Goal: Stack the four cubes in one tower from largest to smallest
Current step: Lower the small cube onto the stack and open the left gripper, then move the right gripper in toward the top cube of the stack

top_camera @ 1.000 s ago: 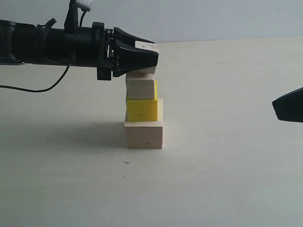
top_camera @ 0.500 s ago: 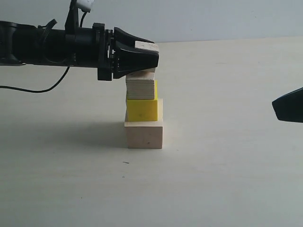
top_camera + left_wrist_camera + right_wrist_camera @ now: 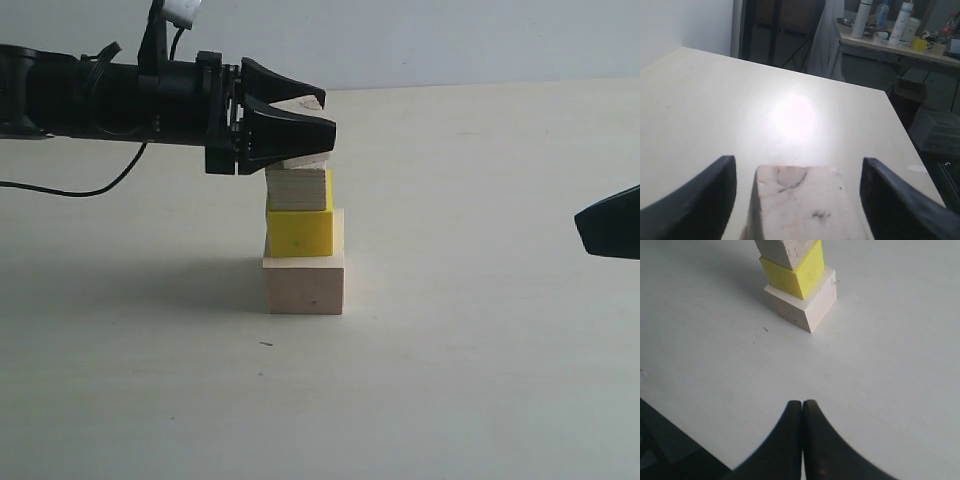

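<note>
The tower stands mid-table: a large pale wooden cube (image 3: 304, 284) at the base, a yellow cube (image 3: 299, 230) on it, then a plywood cube (image 3: 297, 188). The smallest pale cube (image 3: 299, 103) rests on top, between the jaws of my left gripper (image 3: 328, 113). In the left wrist view this cube (image 3: 802, 200) has a clear gap to each dark finger (image 3: 705, 200), so the left gripper (image 3: 798, 161) is open around it. My right gripper (image 3: 802, 404) is shut and empty, well away from the tower's base cube (image 3: 810, 305) and yellow cube (image 3: 800, 272).
The pale table (image 3: 480, 380) stretches around the tower. The right gripper's dark tip (image 3: 600, 225) juts in at the right edge. A black cable (image 3: 90, 185) trails under the left arm. The table's near edge (image 3: 670, 425) shows in the right wrist view.
The left gripper's jaws have spread apart from the smallest cube, which stays on the tower. The arm has hardly moved. The right gripper is unchanged.
</note>
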`<action>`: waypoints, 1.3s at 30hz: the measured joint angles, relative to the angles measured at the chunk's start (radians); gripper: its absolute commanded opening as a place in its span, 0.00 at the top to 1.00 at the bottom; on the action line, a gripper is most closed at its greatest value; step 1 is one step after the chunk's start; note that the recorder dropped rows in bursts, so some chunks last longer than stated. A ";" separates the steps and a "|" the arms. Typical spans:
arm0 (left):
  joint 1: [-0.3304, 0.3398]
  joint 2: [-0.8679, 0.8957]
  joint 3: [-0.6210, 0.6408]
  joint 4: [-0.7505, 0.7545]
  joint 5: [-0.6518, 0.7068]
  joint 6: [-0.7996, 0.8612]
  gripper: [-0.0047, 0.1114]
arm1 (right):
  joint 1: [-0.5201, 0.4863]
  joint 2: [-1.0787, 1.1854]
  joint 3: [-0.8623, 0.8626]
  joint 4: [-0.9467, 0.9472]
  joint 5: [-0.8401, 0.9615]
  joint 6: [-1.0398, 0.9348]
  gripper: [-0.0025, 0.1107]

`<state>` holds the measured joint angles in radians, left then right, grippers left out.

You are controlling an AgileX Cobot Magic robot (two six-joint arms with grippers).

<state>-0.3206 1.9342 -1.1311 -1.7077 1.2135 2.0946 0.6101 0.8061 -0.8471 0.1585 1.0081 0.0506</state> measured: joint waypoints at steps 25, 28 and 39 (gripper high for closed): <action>0.089 -0.244 -0.019 0.067 0.001 -0.091 0.96 | 0.000 0.222 0.000 -0.012 -0.404 -0.064 0.98; 0.107 -0.288 -0.019 0.104 -0.093 -0.250 0.96 | 0.000 0.295 0.000 -0.016 -0.563 -0.064 0.98; 0.110 -0.339 0.082 0.168 -0.215 -0.386 0.96 | -0.134 0.514 0.000 0.047 -0.768 -0.068 0.98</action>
<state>-0.2109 1.5956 -1.0490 -1.5397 0.9987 1.7081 0.4765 1.3197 -0.8471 0.2060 0.2403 -0.0171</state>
